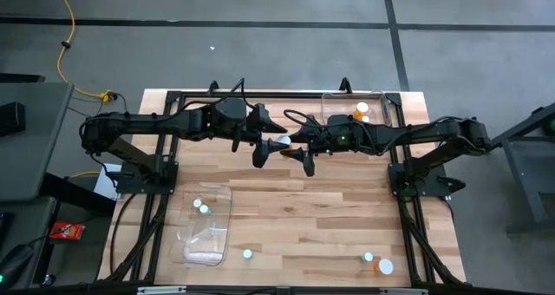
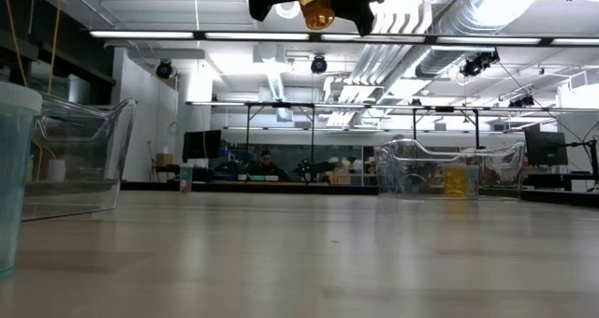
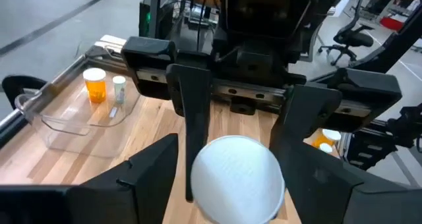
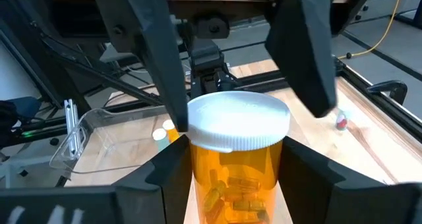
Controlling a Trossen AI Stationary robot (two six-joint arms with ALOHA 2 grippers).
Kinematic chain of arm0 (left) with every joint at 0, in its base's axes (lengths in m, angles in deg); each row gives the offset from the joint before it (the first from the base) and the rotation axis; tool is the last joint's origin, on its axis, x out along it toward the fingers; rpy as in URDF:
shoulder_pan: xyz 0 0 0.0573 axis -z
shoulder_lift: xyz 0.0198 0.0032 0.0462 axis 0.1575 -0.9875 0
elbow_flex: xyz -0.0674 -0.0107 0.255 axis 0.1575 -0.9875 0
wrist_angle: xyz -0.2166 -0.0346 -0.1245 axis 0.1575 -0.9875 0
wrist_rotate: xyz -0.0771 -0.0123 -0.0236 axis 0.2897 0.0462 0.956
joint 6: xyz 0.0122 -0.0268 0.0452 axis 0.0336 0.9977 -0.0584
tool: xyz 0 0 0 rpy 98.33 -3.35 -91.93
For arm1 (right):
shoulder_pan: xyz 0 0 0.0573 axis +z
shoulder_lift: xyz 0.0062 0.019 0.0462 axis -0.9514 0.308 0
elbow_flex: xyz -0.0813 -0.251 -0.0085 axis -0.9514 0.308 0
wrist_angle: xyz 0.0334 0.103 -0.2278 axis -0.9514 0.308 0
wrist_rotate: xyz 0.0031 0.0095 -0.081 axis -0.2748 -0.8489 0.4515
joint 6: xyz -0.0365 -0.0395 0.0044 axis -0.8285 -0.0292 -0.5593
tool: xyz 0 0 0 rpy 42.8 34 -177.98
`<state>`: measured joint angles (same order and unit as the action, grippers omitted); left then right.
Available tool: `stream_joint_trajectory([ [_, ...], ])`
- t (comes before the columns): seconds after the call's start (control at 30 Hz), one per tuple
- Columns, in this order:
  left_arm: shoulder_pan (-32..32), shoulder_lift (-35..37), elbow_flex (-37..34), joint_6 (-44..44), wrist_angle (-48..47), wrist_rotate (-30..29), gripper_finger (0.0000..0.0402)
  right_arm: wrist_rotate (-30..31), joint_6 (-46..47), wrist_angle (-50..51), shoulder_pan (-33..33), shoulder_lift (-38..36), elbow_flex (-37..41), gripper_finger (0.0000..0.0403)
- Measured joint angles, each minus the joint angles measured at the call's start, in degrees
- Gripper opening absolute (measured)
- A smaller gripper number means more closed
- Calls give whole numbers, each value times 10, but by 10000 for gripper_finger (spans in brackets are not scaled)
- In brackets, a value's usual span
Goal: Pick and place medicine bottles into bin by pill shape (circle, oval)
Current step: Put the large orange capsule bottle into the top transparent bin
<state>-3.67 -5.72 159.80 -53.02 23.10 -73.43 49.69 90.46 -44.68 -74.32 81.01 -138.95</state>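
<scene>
An orange medicine bottle (image 4: 231, 184) with a white cap (image 3: 237, 178) hangs high over the table's middle, between my two grippers. It holds oblong pills. My right gripper (image 1: 297, 145) comes from the table's right and is shut on the bottle. My left gripper (image 1: 269, 144) faces it from the left. It is open, with one finger on either side of the cap. In the low view the bottle (image 2: 318, 9) shows at the top edge. My right gripper pinches the bottle's orange body (image 4: 204, 178) between its two fingers. The fingers come in about level from the table's right and lie across the bottle. The bottle is lifted clear, tilted with its cap up and toward the left arm. My left gripper has one finger (image 4: 173, 99) right at the cap's rim; I cannot tell whether it touches. The other finger stands apart from the cap.
A clear bin (image 1: 328, 104) at the far right holds an orange bottle and a pale one. A second clear bin (image 1: 227, 210) at the near left holds a pale bottle and an orange one. Loose bottles (image 1: 247, 253) (image 1: 384, 265) stand near the front edge. Dark frame rails run along the table's sides.
</scene>
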Motion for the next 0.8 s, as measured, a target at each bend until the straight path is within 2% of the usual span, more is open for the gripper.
stream_joint_trajectory([
  [0.13, -3, 3, 2, -7, 0, 1, 256, 0, -2, 0, -1, 0, 0, 179],
  [0.27, -12, 23, 25, -44, -39, 3, 256, 0, -8, 2, -10, -6, 0, 179],
  [0.53, -34, 109, 41, -71, -146, -9, 257, 0, -28, -1, -42, -49, 0, 179],
  [0.67, -34, 158, -18, -47, -125, -29, 257, 0, -13, -22, -46, -58, 0, 179],
  [0.8, -24, 203, -143, 13, 14, -34, 257, -7, 0, -41, -38, -52, 0, 179],
])
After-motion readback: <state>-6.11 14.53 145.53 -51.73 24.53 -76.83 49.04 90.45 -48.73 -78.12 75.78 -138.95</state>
